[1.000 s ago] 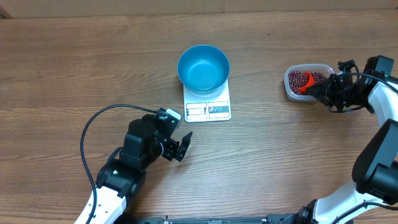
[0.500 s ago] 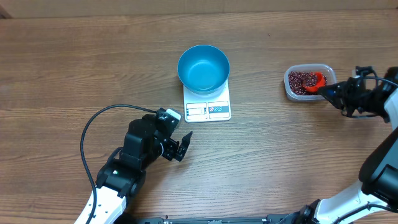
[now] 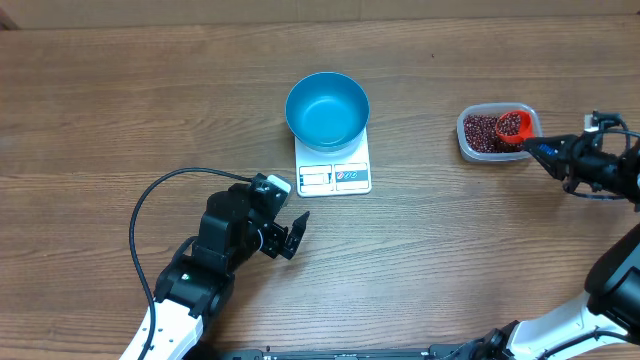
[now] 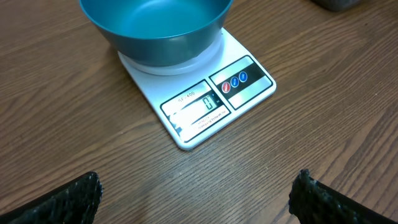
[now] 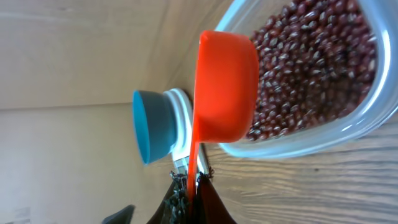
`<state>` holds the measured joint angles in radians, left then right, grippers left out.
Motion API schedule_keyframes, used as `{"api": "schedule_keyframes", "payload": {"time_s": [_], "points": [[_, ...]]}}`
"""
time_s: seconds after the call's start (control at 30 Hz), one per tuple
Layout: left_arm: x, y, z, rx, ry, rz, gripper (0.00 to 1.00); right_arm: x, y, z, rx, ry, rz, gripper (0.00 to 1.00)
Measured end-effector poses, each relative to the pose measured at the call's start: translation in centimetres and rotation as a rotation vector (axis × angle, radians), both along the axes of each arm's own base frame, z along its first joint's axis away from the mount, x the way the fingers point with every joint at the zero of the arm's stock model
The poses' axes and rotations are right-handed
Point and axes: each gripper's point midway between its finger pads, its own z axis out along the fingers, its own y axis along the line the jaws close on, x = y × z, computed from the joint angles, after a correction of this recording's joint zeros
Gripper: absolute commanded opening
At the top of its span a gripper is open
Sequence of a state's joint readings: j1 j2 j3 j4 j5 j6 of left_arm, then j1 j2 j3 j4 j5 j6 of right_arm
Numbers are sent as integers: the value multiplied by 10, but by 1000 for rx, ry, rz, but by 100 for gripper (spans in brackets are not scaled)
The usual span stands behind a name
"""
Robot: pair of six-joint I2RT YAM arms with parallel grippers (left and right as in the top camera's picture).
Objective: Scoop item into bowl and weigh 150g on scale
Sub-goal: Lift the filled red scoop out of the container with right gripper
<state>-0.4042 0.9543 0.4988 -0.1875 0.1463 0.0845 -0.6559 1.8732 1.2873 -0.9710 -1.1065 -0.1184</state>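
Only the overhead view takes in the whole layout. The blue bowl (image 3: 327, 108) sits on the far part of the white scale (image 3: 334, 176) at the middle of the table, its inside plain blue. The beans (image 3: 482, 130) lie in a clear plastic tub (image 3: 465, 145) well to the right. The left wrist view adds what overhead cannot resolve: the scale's display window (image 4: 209, 102) shows a single zero. The right wrist view shows the orange scoop (image 5: 224, 87) from its outer side, poised over the tub's beans; the overhead view shows it carries some. The right gripper (image 3: 545, 152) is clenched on the scoop's thin handle, just right of the tub. The left gripper (image 3: 293, 235) is spread wide, grasping nothing, nearer than the scale and left of it, its black fingers (image 4: 68, 199) at the lower corners of its own view. The table (image 3: 120, 100) is brown wood-grain, and a black cable (image 3: 150, 200) loops beside the left arm.
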Motion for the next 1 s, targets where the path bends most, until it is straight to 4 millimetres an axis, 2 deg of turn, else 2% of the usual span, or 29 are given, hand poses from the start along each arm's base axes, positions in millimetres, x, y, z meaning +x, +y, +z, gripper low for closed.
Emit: {"api": "schedule_keyframes", "payload": {"time_s": [0.3,0.6,0.73,1.0], "points": [[0,0,0,0,0,0,100,-12,6,20,78,-103,35,4],[0,0,0,0,0,0,99,-9,16,44,163,-224,53,4],[0,0,0,0,0,0,100,-6,31,46,179,-233,92,4],[0,0,0,0,0,0,100,1,81,50,212,-202,219,4]]}}
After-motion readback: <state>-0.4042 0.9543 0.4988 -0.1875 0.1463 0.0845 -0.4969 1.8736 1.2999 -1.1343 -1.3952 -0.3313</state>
